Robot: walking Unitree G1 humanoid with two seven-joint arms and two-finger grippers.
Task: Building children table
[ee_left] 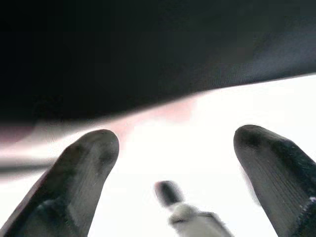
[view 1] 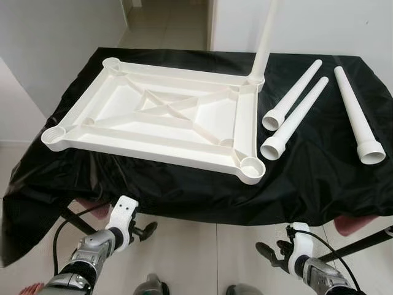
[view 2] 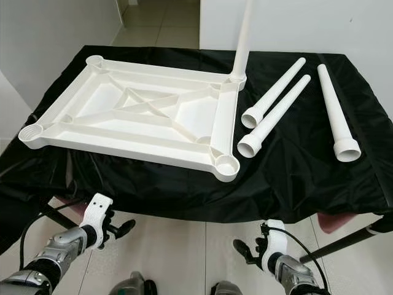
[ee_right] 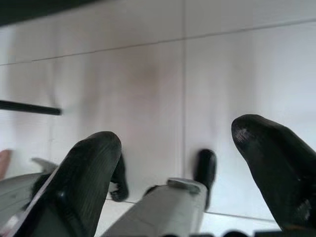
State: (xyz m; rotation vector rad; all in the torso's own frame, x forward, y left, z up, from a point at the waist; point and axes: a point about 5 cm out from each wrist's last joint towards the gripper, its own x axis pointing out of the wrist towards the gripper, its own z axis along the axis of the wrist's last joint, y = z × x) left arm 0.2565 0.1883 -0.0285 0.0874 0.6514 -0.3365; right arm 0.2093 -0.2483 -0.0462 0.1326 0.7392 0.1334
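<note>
A white plastic tabletop (view 1: 159, 110) lies upside down on a table draped in black cloth (view 1: 184, 190). One white leg (view 1: 264, 43) stands upright in its far right corner socket. The near right socket (view 1: 250, 166), near left socket (view 1: 53, 135) and far left socket (view 1: 112, 62) hold nothing. Three loose legs lie on the cloth to the right: two side by side (view 1: 293, 93) (view 1: 296, 117) and one further right (view 1: 355, 110). My left gripper (view 1: 144, 232) and right gripper (view 1: 270, 251) hang low over the floor, in front of the table's near edge. Both are open and hold nothing, as the left wrist view (ee_left: 175, 148) and right wrist view (ee_right: 175, 143) show.
Pale tiled floor (view 1: 202, 252) runs under and before the table. Black stand legs (view 1: 362, 246) and pink pieces (view 1: 353, 224) show beneath the hanging cloth at both sides. White walls stand at the left and behind, with an open passage (view 1: 166, 24) at the far side.
</note>
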